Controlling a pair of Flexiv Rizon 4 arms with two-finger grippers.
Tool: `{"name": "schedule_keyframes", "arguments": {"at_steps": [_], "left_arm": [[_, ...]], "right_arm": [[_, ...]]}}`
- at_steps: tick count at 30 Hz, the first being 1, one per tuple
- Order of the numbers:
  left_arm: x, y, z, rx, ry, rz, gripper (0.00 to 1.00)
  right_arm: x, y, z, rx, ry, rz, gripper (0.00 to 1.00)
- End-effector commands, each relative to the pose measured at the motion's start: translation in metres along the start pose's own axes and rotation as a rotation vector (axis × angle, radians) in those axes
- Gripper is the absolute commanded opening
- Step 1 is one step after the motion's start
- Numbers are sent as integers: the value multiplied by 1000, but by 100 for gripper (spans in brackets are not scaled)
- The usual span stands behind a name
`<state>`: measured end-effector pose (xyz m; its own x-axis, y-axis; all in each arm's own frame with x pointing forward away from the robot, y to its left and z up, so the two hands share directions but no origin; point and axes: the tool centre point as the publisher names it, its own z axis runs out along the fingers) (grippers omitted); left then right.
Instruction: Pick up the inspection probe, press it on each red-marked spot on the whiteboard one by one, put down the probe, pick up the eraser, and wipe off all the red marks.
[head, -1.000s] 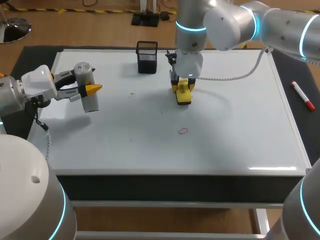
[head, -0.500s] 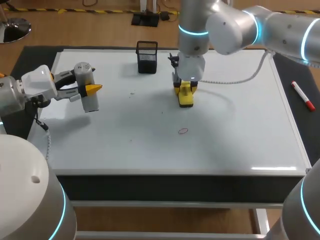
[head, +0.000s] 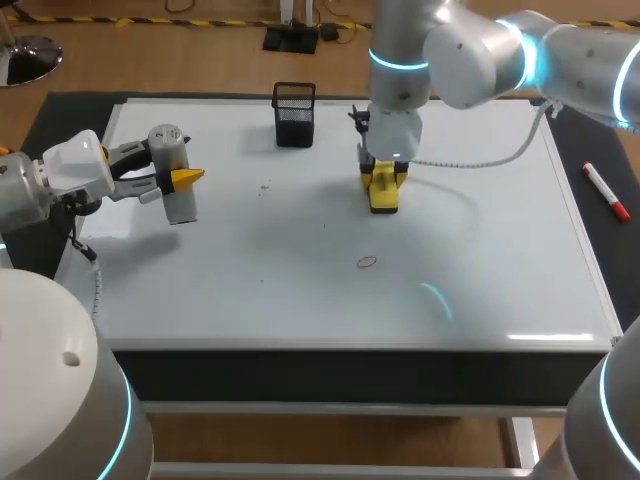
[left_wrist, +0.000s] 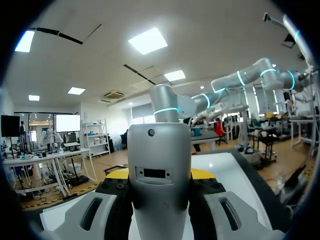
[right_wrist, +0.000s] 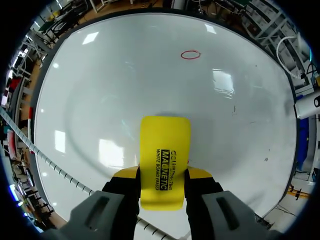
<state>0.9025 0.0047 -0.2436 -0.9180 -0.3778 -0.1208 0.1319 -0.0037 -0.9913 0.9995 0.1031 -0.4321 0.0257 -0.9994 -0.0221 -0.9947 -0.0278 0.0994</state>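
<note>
Eraser (right_wrist: 165, 150), one in number, is clamped in the right gripper (right_wrist: 163, 176) over the whiteboard (head: 480, 260), apart from the single red mark (head: 367, 263). Wiping step judged in hand; the next move calls for bringing the eraser onto that ring. One probe (head: 168, 140) is grasped by the left gripper (head: 178, 180), not set down; one black basket (head: 293, 112) and one marker pen (head: 607, 192) also present.

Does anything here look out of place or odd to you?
Nothing is spilled or broken. One oddity: the left end effector holds the grey probe at the edge of the whiteboard, not set down, though the right end effector already grips the yellow eraser. One red mark is unwiped.
</note>
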Motion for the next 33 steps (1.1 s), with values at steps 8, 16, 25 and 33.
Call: {"name": "schedule_keyframes", "arguments": {"at_steps": [8,16,25,33], "left_arm": [[0,0,0,4,-2,2,0],[0,0,0,4,-2,2,0],[0,0,0,4,-2,2,0],[0,0,0,4,-2,2,0]], "right_arm": [[26,-2,4,10,4,29,0],[35,-3,0,25,8,49,0],[13,1,-38,64,-21,7,0],[-21,8,-41,68,-26,-52,0]]}}
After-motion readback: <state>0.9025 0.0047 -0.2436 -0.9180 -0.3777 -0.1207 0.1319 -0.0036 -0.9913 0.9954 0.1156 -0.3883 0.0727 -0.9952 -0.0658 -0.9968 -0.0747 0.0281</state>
